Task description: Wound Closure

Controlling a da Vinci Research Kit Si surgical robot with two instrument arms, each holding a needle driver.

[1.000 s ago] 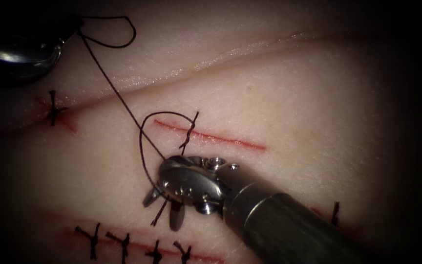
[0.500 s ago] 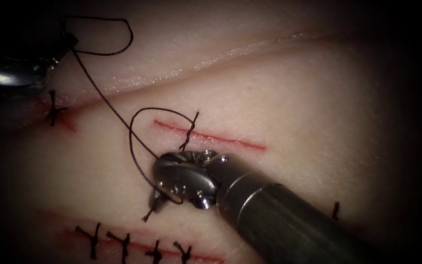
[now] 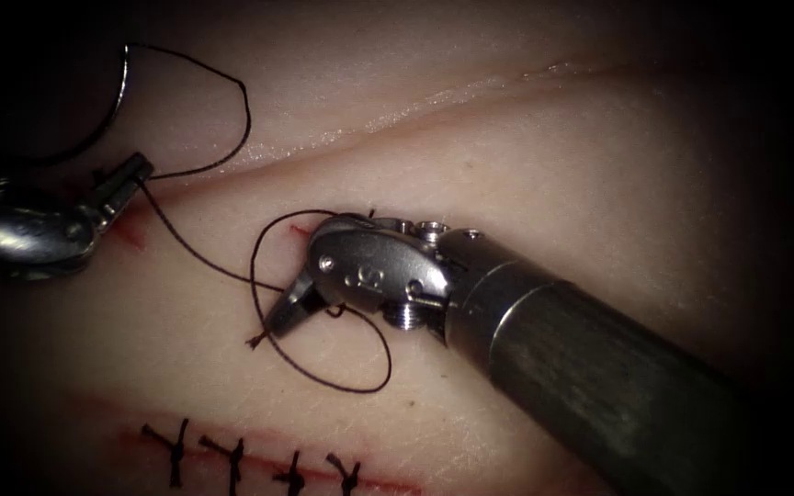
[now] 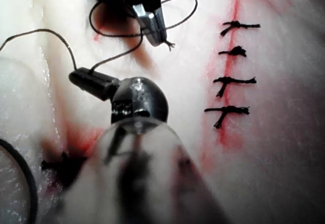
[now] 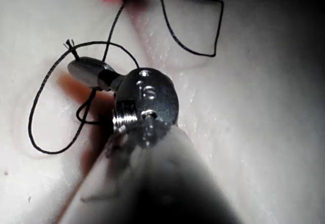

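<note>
One dark thread [image 3: 232, 268] runs through the whole scene: from the left tool [image 3: 126, 181], whose jaws are closed on it near the upper left of the tissue [image 3: 599, 184], it drops across the pale surface to the cut [image 3: 298, 229], where it forms a wide loop [image 3: 360, 381] around the right tool's jaws. That right tool's jaws are pinched together on the short free end of the thread — a frayed tip [image 3: 255, 341] pokes out just past them, left of the cut. Above the left tool the thread curves up in a second open loop and joins the curved needle [image 3: 123, 78], which lies free of both tools and out of the tissue, well to the left of the cut. The right tool's wrist covers most of the cut, so the stitch beneath it cannot be made out. The left wrist view shows the left tool [image 4: 81, 78] clamped on the thread [image 4: 109, 60] and, beyond it, the right tool [image 4: 155, 33] with the frayed end at its tip. Along the near edge of the tissue sits a row of finished stitches [image 3: 232, 455] on another red line — four knots, side by side.
</note>
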